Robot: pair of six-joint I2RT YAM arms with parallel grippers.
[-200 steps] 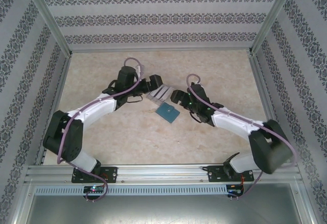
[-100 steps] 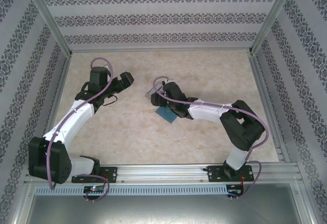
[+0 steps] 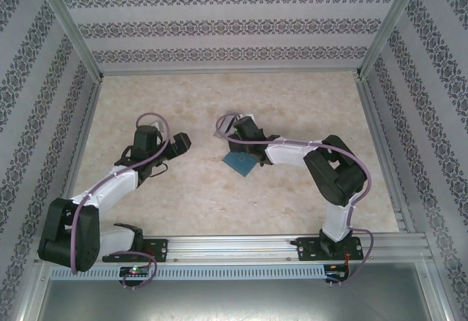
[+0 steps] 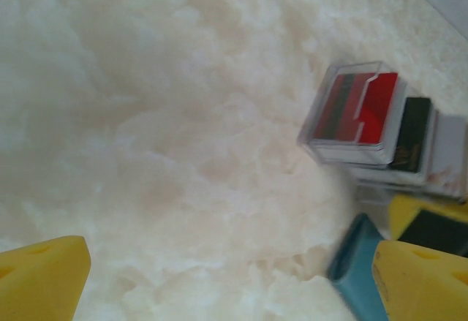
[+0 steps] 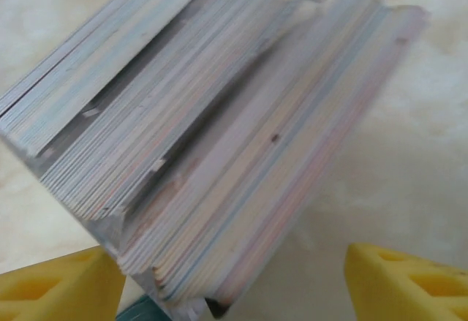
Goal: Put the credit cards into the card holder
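Wallet [image 3: 239,163]: I log it at the centre of the tabletop [image 3: 307,102]. Cards [image 4: 373,105]: upright in clear stand [image 4: 320,132], just beyond the wallet. Left claw [image 3: 181,142]: released, empty. Right claw [image 5: 234,284]: released, at the cards.

The card holder [image 3: 238,163], a teal-blue wallet, lies flat at the centre of the top view, turned diamond-wise. At the right of the left wrist view, a red card [image 4: 369,105], a dark card [image 4: 412,132] and a pale card [image 4: 447,153] stand side by side, just above the wallet's corner.
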